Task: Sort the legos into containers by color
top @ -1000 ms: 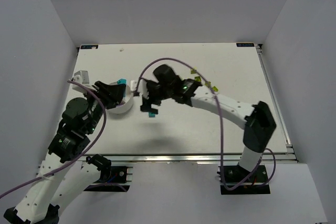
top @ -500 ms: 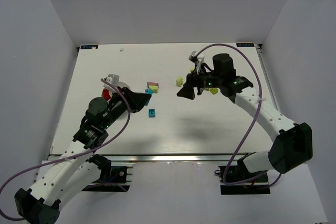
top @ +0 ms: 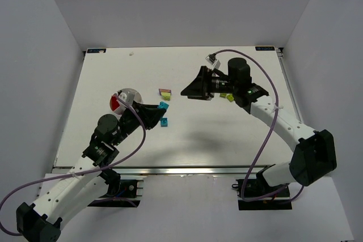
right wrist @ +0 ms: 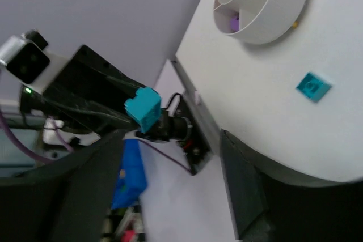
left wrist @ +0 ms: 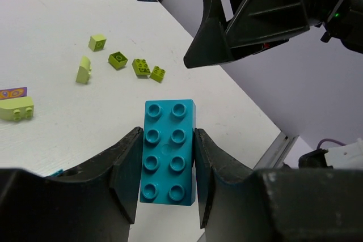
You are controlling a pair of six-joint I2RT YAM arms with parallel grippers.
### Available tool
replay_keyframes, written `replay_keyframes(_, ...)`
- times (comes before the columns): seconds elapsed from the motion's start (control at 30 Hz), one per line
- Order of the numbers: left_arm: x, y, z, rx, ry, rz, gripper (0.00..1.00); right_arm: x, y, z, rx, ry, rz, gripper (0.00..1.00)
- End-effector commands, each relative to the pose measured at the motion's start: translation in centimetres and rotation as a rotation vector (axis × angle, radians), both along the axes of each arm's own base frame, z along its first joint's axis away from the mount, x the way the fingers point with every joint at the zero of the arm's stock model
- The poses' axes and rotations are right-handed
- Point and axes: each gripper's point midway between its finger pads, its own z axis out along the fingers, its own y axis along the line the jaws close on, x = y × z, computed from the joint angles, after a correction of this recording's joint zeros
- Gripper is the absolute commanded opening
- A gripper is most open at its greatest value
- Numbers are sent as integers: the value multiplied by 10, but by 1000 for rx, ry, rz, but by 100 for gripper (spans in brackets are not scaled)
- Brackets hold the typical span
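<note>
Your white counter [top: 113, 72], evenly and softly lit, plain pale grey walls [top: 39, 55] boxing it in on three sides, a metal rail [top: 187, 169] along the near edge facing you

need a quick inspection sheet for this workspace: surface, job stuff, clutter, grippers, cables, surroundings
surface: white table, flat, no marks seen
job's things: divided white dish holding a red piece and a purple piece; large teal brick off the table; small teal brick loose on the table; lime bricks scattered near the right arm; lime and purple stack in the middle of the table
clutter: small pale bit at the back left of the table; blue thing and a jumble of items beyond the near edge
grippers: left gripper shut on the large teal brick; right gripper open, empty, above the table
cables: purple cables loop off both arms, clear of the bricks
surroundings: plain white walls on three sides; metal rail at the near edge
</note>
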Motion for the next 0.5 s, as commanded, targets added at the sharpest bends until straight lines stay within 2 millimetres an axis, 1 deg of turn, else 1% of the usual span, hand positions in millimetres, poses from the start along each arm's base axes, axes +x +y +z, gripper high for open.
replay_keyframes(0.0, 6, 0, 0, 45, -57, 29, 12, -3, 20, 23, 60, 71, -5, 89)
replay_keyframes(0.13, 8, -8, -4, 87, -59, 29, 13, -14, 34, 20, 55, 86, 26, 89)
replay_keyframes(0.17, 8, -10, -5, 96, -58, 26, 13, -13, 37, 22, 54, 76, 19, 89)
replay_keyframes(0.2, 8, -14, -8, 114, -56, 20, 13, -17, 42, 24, 56, 71, 32, 89)
replay_keyframes(0.23, 10, -14, -7, 119, -59, 29, 13, -16, 45, 21, 51, 76, 32, 89)
replay_keyframes(0.27, 10, -16, -8, 131, -61, 26, 13, -19, 50, 24, 54, 61, 44, 89)
replay_keyframes(0.37, 11, -20, -10, 147, -59, 32, 13, -17, 56, 17, 31, 56, 48, 90)
replay_keyframes(0.43, 9, -23, -11, 152, -58, 25, 13, -14, 57, 12, 17, 58, 46, 89)
replay_keyframes(0.47, 11, -21, -10, 152, -61, 44, 13, -14, 57, 7, 1, 75, 41, 89)
